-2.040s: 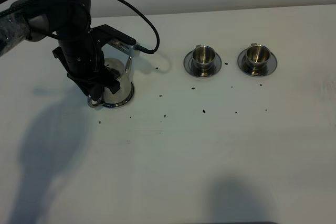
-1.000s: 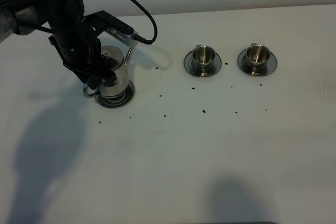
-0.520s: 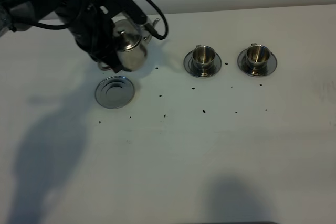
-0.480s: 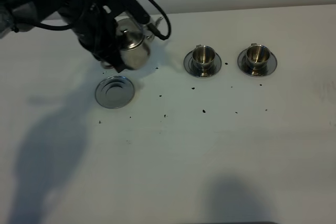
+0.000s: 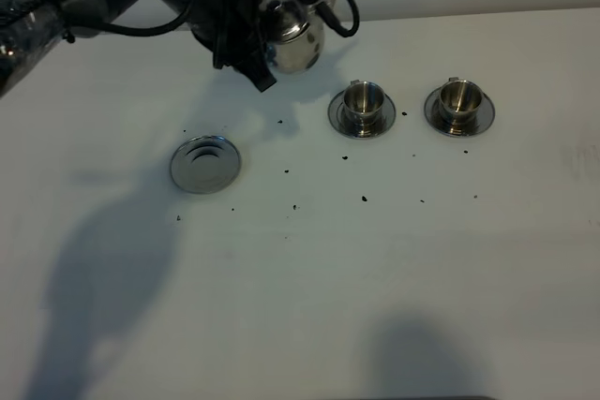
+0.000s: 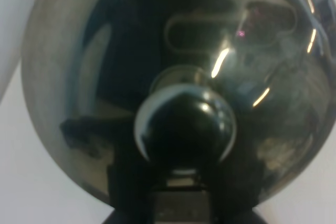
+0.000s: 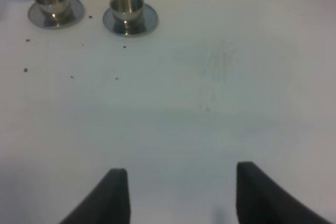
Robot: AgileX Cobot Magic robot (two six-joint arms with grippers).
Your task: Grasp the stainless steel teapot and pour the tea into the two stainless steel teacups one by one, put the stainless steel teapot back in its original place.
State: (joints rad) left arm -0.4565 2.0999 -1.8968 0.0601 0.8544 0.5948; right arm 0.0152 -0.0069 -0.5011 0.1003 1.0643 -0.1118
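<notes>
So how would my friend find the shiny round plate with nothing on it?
Look at the white table, on its left half. In front of the teapot held in the air lies a flat round steel coaster. Unlike the two saucers further right, it has no cup on it.

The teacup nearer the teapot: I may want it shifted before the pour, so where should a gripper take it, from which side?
Probably from straight above, jaws across the round body of that teacup below its rim. It stands upright on its saucer, and its tiny handle, pointing toward the far edge, looks too small to pinch. The open right gripper is free.
</notes>
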